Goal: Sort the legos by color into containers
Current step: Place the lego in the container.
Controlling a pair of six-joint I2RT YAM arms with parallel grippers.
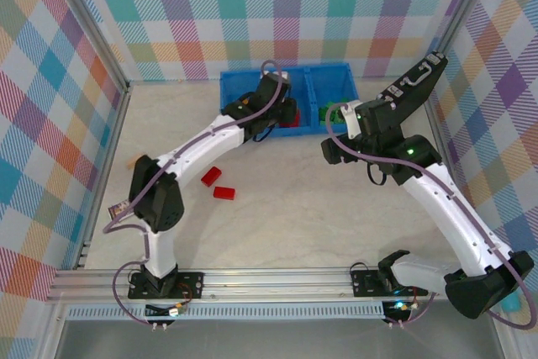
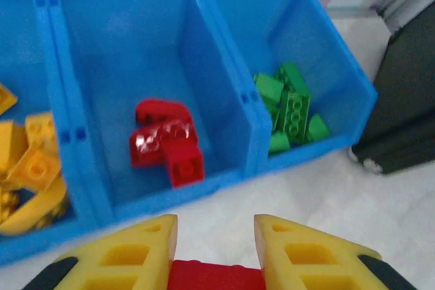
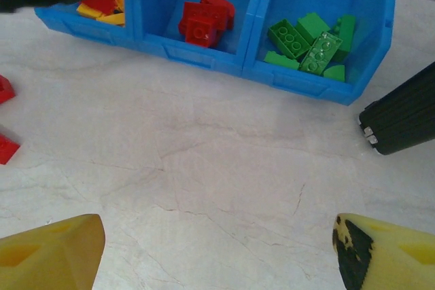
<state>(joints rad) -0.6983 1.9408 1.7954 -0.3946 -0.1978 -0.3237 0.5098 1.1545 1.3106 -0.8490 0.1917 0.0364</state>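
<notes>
The bin [image 1: 336,73] sits at the tabletop's far edge, about midway along it, with three compartments side by side. Legos lie in each, toward the front walls: a left heap [image 2: 30,168] in the left compartment [image 2: 13,52], a middle heap [image 2: 166,144] in the middle compartment [image 2: 122,52] and a right heap [image 2: 289,110] in the right compartment [image 2: 272,25]. The case [image 1: 420,77] stands just right of the bin, by the far right corner. A loose brick [image 1: 211,176] lies before the bin's left end, with a second brick [image 1: 224,192] near it, toward the near edge. A held brick [image 2: 216,276] sits between the left gripper's [image 2: 214,225] fingers, near the middle compartment's front wall.
</notes>
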